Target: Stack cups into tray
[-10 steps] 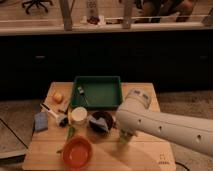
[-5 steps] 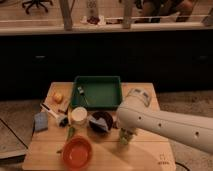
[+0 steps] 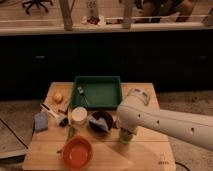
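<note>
The dark green tray (image 3: 102, 95) stands at the back middle of the wooden table, with a small utensil-like item at its left side. My white arm reaches in from the right. My gripper (image 3: 126, 134) points down in front of the tray's right corner, right of the dark brown bowl (image 3: 101, 121). A pale green cup (image 3: 125, 138) shows at the gripper's tip, mostly covered by it. The dark grey-brown cup is not visible.
A large orange bowl (image 3: 77, 152) sits at the front left. A white round container (image 3: 78, 115) stands left of the brown bowl. An orange fruit (image 3: 58, 96), a blue sponge (image 3: 41, 121) and small utensils lie along the left side.
</note>
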Robot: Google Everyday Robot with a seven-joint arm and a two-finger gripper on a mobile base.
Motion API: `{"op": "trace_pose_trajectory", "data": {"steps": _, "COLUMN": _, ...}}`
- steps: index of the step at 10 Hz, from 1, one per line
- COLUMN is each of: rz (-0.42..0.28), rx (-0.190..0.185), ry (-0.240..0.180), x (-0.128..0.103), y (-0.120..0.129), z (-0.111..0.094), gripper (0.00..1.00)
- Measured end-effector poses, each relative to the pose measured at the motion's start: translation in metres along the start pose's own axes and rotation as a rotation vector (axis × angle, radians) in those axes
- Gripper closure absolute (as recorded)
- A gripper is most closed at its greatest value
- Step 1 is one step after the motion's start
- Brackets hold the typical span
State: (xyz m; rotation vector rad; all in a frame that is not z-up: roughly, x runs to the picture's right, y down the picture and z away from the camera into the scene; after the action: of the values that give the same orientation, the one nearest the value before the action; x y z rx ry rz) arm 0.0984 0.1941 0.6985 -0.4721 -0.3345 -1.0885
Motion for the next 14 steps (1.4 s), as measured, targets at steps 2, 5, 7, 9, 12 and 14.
{"op": "trace_pose_trajectory", "data": {"steps": 2, "rz": 0.011, "rx": -0.006, "ry": -0.011, "x": 0.002, "y": 0.003, "z": 0.006, "gripper": 0.4}}
{"op": "trace_pose_trajectory", "data": {"steps": 5, "rz": 0.024, "rx": -0.007, "ry": -0.025, "x": 0.004, "y": 0.006, "z": 0.014, "gripper": 0.2}}
{"op": "trace_pose_trajectory", "data": {"steps": 7, "rz": 0.03, "rx": -0.008, "ry": -0.028, "x": 0.004, "y": 0.007, "z": 0.017, "gripper": 0.2}}
{"op": "trace_pose_trajectory", "data": {"steps": 9, "rz": 0.041, "rx": -0.008, "ry": -0.03, "x": 0.003, "y": 0.008, "z": 0.019, "gripper": 0.2}}
{"op": "trace_pose_trajectory", "data": {"steps": 12, "rz": 0.071, "rx": -0.008, "ry": -0.029, "x": 0.003, "y": 0.013, "z": 0.021, "gripper": 0.2}}
{"op": "trace_pose_trajectory", "data": {"steps": 14, "rz": 0.102, "rx": -0.007, "ry": -0.034, "x": 0.004, "y": 0.012, "z": 0.024, "gripper": 0.2}}
